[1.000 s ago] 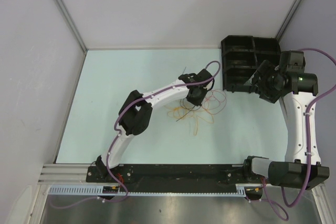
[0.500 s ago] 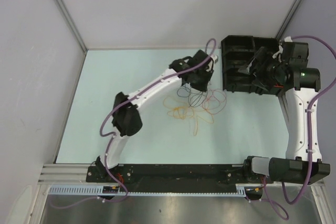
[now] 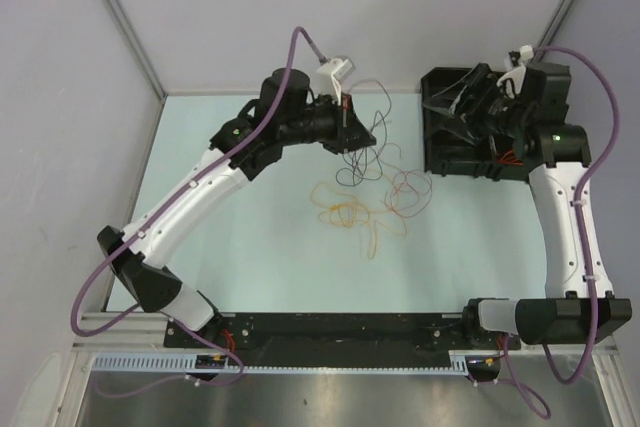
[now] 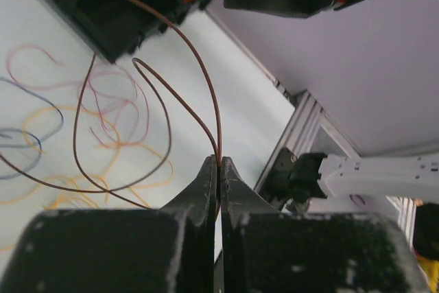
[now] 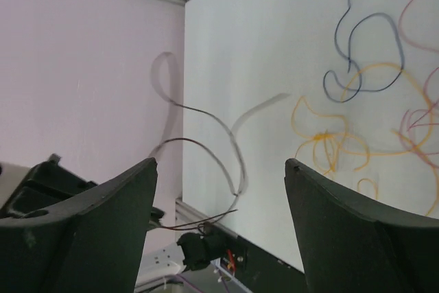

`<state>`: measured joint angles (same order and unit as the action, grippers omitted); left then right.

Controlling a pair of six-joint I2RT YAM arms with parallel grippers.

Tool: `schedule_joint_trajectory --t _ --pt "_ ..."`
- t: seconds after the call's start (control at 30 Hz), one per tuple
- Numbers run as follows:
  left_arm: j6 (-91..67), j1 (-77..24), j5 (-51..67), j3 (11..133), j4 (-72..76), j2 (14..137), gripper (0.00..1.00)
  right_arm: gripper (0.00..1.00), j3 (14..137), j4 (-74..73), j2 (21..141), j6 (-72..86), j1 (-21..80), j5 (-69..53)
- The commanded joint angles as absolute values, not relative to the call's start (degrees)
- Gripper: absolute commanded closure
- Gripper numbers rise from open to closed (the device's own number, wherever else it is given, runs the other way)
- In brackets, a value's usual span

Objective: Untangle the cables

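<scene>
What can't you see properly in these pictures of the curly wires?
1. Left wrist view: the held wire has its end hidden inside the shut left pincer.
2. Right wrist view: the hanging wire is blurred, so its colour is unclear.
3. Top view: the pile is too small to tell which wire crosses over which.

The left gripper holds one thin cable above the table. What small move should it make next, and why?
Probably lift the left gripper a little higher, away from the other cables. It is shut on a brown-red cable whose loops hang down over them, and I cannot tell whether it is free of them.
</scene>
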<state>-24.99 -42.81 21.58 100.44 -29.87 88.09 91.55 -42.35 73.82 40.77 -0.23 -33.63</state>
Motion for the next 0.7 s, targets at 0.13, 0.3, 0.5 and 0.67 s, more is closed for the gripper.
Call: schedule_joint_trajectory --t 0.13,0.3,0.5,0.67 --pt "-28.04 -42.98 29.27 94.40 -25.58 87.45 1.00 0.21 86.75 -32.17 75.32 47.64 9.04 -33.75" --pt "-28.21 -42.98 30.14 94.48 -25.58 87.89 1.00 0.21 86.13 -33.74 76.38 48.42 13.70 -30.06" --pt "-28.30 -42.98 31.81 94.92 -24.87 88.94 1.00 0.28 84.90 -34.36 76.73 48.87 15.20 -28.74" --pt "-28.04 -42.98 32.78 96.24 -24.87 89.73 1.00 0.31 84.99 -33.40 77.69 49.04 15.21 -28.39"
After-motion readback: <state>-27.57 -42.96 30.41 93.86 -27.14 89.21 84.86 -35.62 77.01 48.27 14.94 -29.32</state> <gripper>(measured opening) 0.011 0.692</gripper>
